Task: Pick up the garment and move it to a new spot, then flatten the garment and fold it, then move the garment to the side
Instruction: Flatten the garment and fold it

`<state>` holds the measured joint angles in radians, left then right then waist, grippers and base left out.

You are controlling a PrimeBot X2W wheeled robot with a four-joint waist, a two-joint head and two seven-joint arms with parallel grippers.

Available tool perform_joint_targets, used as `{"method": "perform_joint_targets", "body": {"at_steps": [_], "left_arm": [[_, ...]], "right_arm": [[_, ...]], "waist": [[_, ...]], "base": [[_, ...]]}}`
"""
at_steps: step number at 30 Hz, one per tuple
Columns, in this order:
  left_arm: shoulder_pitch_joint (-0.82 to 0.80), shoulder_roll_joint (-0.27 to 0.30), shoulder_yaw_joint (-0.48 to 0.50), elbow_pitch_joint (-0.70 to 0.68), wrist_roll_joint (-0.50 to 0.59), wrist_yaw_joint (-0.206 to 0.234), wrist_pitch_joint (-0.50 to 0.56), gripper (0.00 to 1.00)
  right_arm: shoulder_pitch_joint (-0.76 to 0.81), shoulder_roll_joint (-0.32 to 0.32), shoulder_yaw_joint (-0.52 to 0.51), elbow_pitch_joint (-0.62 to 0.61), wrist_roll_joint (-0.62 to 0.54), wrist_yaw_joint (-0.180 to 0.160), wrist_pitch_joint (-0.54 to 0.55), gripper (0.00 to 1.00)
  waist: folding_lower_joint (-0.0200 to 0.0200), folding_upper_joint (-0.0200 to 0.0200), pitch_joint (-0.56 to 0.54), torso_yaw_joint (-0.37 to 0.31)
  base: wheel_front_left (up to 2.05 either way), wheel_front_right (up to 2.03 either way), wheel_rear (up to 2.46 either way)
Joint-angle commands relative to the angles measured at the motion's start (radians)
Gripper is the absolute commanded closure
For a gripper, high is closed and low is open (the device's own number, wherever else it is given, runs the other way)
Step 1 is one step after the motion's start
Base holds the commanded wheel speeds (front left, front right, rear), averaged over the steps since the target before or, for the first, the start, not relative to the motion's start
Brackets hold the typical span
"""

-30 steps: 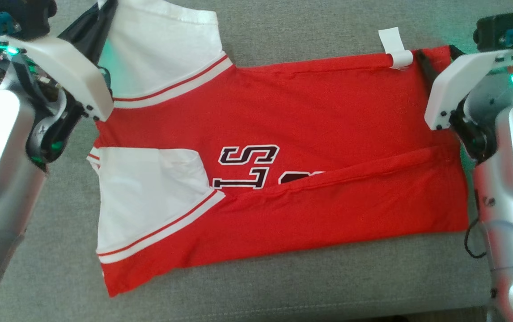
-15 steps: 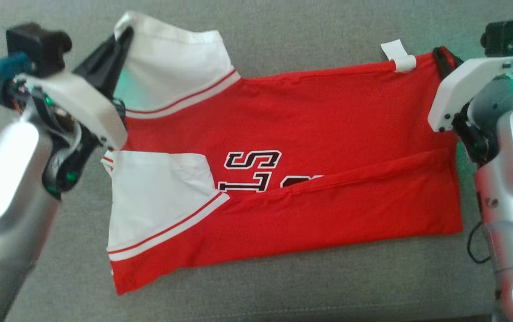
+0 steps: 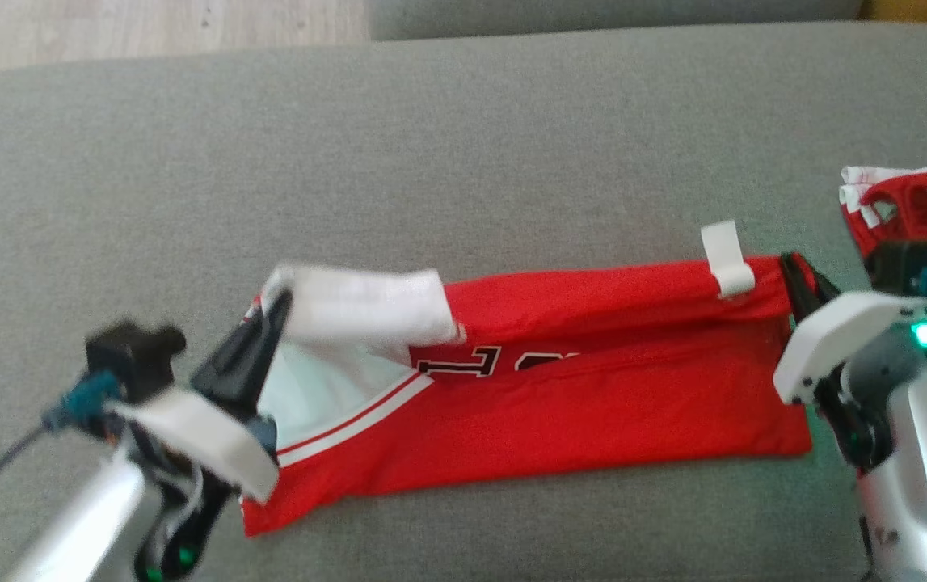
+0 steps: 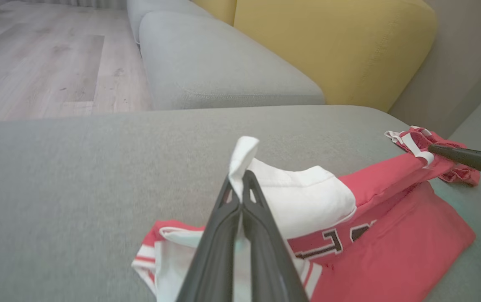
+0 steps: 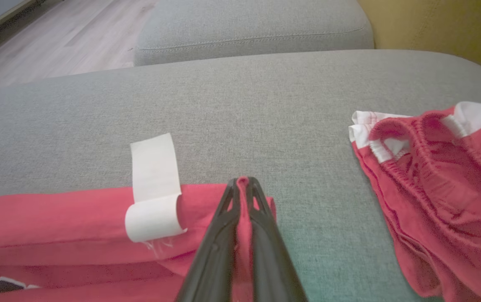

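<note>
Already flat and part-folded, the jersey point(image 3: 592, 404) is mid-fold, left gripper point(image 3: 279, 303) pinched shut on its white sleeve point(image 3: 366, 303), right gripper point(image 3: 793, 267) likewise on its red corner; moving aside remains.

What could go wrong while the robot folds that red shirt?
The left gripper pinches only the edge of the white sleeve, so it might slip free. The right gripper holds a corner of the red shirt close to the red shorts, which could get snagged or dragged along.
</note>
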<state>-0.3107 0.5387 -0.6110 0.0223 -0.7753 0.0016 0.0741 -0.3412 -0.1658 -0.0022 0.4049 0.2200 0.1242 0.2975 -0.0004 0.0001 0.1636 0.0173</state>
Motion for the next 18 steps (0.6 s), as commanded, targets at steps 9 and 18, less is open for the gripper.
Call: {"method": "perform_joint_targets", "body": {"at_steps": [9,18], "left_arm": [[0.108,-0.028,0.024,0.021,0.001,0.030,-0.159,0.85],[0.238,-0.050,0.006,0.068,0.007,-0.001,-0.289,0.00]], "right_arm": [[0.117,0.041,-0.024,-0.139,-0.015,0.007,-0.035,0.58],[0.253,0.085,-0.106,-0.206,-0.038,0.007,-0.084,0.00]], "waist": [[0.0004,-0.0001,-0.033,0.011],[0.0004,-0.0001,-0.079,0.022]], "base": [[0.00,0.00,0.00],[0.00,0.00,0.00]]}}
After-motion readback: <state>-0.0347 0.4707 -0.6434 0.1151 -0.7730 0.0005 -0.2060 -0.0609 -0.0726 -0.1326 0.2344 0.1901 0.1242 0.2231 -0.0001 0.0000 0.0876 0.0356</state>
